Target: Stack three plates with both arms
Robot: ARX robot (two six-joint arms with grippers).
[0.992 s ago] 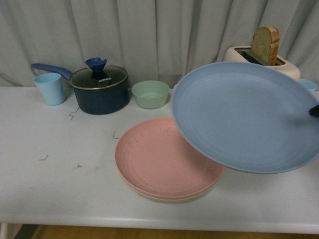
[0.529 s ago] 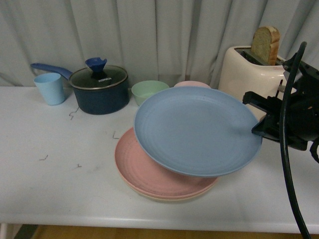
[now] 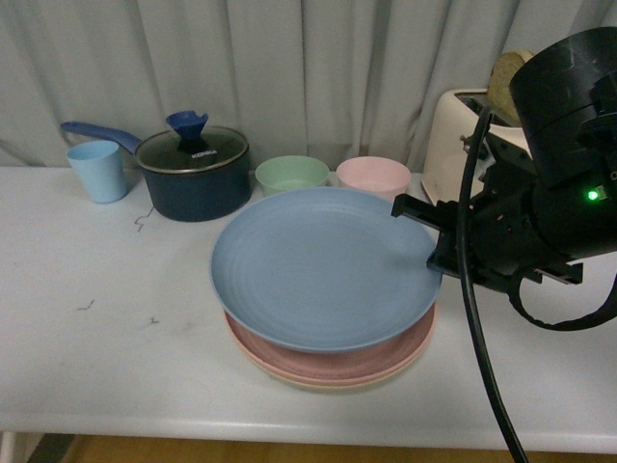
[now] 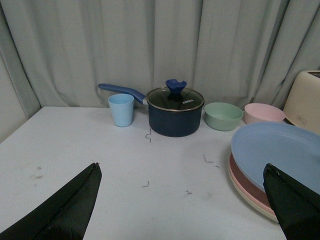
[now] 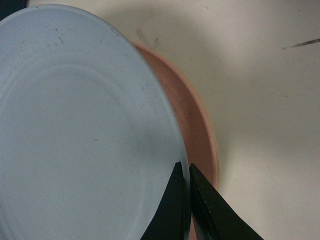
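Inside right hand (image 5: 185,171) grip; blue plate (image 3: 318,265) rim.

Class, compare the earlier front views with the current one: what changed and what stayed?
The right gripper, still shut on the rim of the blue plate, carried it leftward and down, over the pink plate and beige plate. Its arm came into view. The saucepan, cup, green bowl and toaster stayed put.

Blue plate (image 3: 323,265) — round, matte, rim pinched by right end effector (image 3: 436,258) — over pink plate (image 3: 386,352), offset toward the back; beige plate (image 3: 323,383) lowest.
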